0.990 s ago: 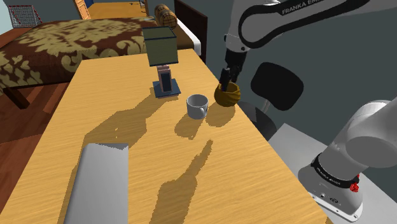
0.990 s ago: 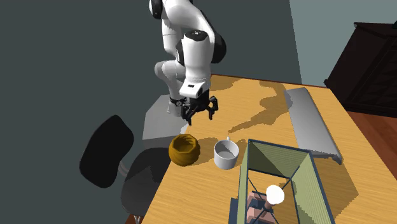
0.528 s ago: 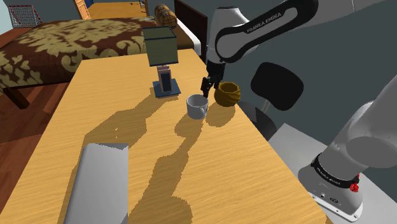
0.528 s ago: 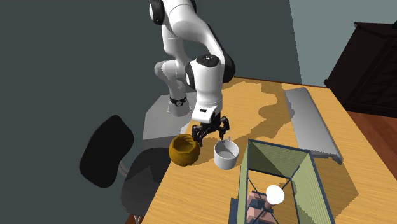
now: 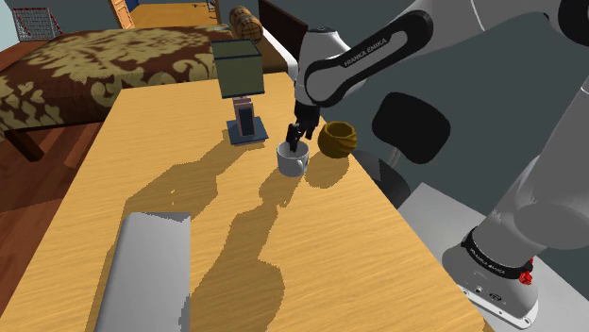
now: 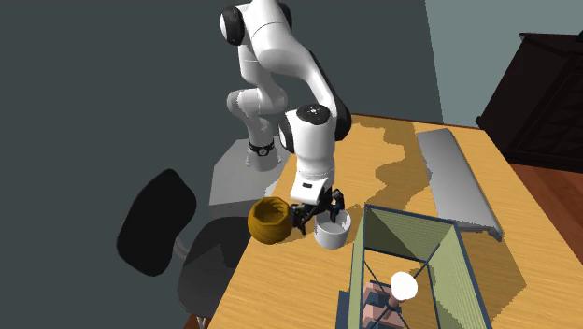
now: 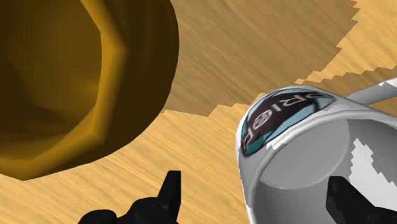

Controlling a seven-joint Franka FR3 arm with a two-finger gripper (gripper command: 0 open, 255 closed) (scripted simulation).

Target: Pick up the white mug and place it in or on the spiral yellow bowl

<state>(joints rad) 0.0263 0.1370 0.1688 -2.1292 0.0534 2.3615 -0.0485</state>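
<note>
Wood-grain tabletop [image 5: 142,141] lies bare toward the shoulder view's left, down to a grey slab [image 5: 146,273]; its right edge passes close by the yellow-brown bowl [image 5: 337,140]. The white mug [image 5: 292,162] stands upright just beside the bowl, a lamp [image 5: 241,85] behind it. The gripper [image 5: 295,141] hangs at the mug's rim, fingers apart: one between mug and bowl, one over the mug's opening.

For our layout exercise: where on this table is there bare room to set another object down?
Bare wood lies between the grey slab and the white mug, and along the table edge left of the lamp in the shoulder view. Crowded: lamp, mug, yellow bowl and hand cluster together.
</note>
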